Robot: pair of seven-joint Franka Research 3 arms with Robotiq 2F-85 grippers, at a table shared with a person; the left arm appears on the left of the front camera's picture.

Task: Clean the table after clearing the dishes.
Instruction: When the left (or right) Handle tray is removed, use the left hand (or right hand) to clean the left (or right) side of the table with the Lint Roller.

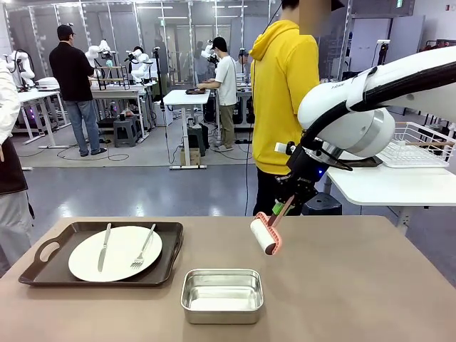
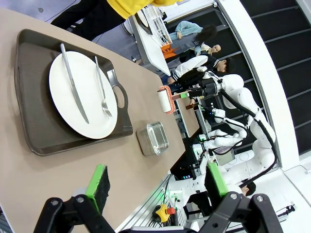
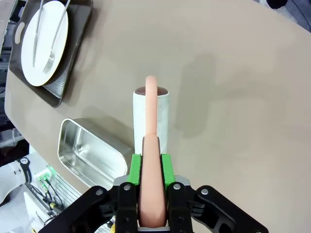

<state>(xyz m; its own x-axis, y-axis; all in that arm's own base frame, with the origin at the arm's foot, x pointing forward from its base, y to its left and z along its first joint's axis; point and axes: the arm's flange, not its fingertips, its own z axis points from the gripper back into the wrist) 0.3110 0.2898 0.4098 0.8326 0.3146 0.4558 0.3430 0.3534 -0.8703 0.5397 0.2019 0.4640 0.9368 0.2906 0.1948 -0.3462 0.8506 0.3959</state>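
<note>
On the brown table [image 1: 356, 285], at the left, lies a dark tray [image 1: 167, 235] bearing a white plate [image 1: 117, 258] with a knife [image 1: 104, 247] and fork [image 1: 143, 249]. My right gripper [image 1: 283, 206] is shut on the salmon handle of a white lint roller [image 1: 263, 235], held tilted just above the table's middle. In the right wrist view the right gripper [image 3: 150, 162] clamps the handle, with the roller [image 3: 151, 116] pointing away. My left gripper [image 2: 156, 183] hangs open over the table's near left side, looking at the plate [image 2: 73, 104] and tray [image 2: 29, 87].
A small steel pan [image 1: 221, 295] sits at the front middle, just below the roller. A person in a yellow hoodie [image 1: 285, 85] stands at the far edge. A white table with a wire rack [image 1: 399, 187] stands at the right behind.
</note>
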